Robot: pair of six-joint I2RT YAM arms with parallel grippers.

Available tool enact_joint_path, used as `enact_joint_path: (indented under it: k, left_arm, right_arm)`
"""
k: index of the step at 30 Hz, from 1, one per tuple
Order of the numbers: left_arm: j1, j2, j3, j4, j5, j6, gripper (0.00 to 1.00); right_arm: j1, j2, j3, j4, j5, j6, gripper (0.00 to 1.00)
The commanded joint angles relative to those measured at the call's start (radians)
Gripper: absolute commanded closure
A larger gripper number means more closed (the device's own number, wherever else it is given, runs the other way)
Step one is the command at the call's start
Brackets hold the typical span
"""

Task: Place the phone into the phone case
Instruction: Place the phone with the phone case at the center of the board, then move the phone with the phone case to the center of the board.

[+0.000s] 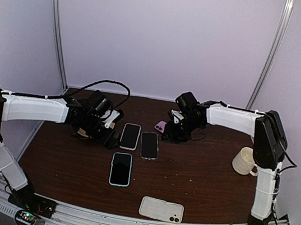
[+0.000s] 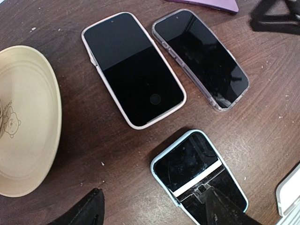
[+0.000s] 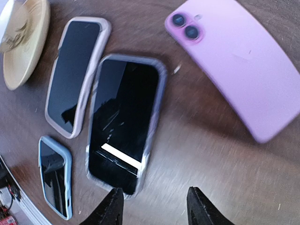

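Observation:
A purple phone [image 3: 239,61] lies face down and bare on the brown table, also in the top view [image 1: 161,126]. My right gripper [image 3: 154,208] is moving and closing just beside it [image 1: 171,132], with nothing between its fingers. A cream-white phone case [image 1: 161,209] lies back up near the table's front edge, and its corner shows in the left wrist view [image 2: 289,190]. My left gripper [image 2: 154,216] is open above the table [image 1: 109,133], its right finger over the blue-cased phone [image 2: 199,171] and holding nothing.
Three cased phones lie face up mid-table: pink-cased [image 1: 130,136], clear-cased [image 1: 149,145] and blue-cased [image 1: 121,168]. A tan plate [image 2: 26,122] sits under the left arm. A cream mug [image 1: 243,160] stands at the right.

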Motion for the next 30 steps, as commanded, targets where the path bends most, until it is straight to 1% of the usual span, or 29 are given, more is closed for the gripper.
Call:
enact_joint_path:
  k: [1,3,7,11,13,16,19,25,30]
  left_arm:
    - [0.005,0.004,-0.007,0.016,-0.007,-0.004,0.22]
    - [0.005,0.001,-0.004,0.014,-0.013,0.0,0.21]
    - [0.005,-0.001,-0.006,0.013,-0.021,0.001,0.21]
    - [0.005,-0.001,-0.003,0.009,-0.013,-0.001,0.21]
    - [0.005,-0.005,-0.003,0.007,-0.013,0.0,0.2]
    - [0.005,-0.015,-0.006,0.006,-0.02,0.004,0.21]
    - [0.005,-0.021,-0.003,0.001,-0.021,0.009,0.2]
    - [0.005,-0.025,-0.004,0.001,-0.022,0.012,0.2]
    - [0.005,-0.014,-0.003,0.003,-0.01,0.012,0.2]
  right_arm:
    - [0.112,-0.119,-0.118,-0.023,0.118,0.005,0.51]
    - [0.166,-0.133,-0.166,0.005,0.124,0.043,0.55]
    - [0.243,-0.117,-0.196,0.042,0.157,0.111,0.69]
    - [0.258,-0.065,-0.192,0.119,0.149,0.179,0.78]
    - [0.258,-0.035,-0.187,0.148,0.176,0.202,0.83]
    - [0.258,0.021,-0.147,0.166,0.232,0.209,0.88]
    - [0.256,0.073,-0.107,0.171,0.265,0.216,0.9]
    - [0.254,0.122,-0.054,0.183,0.3,0.216,0.91]
    - [0.257,0.135,-0.044,0.218,0.256,0.228,0.91]
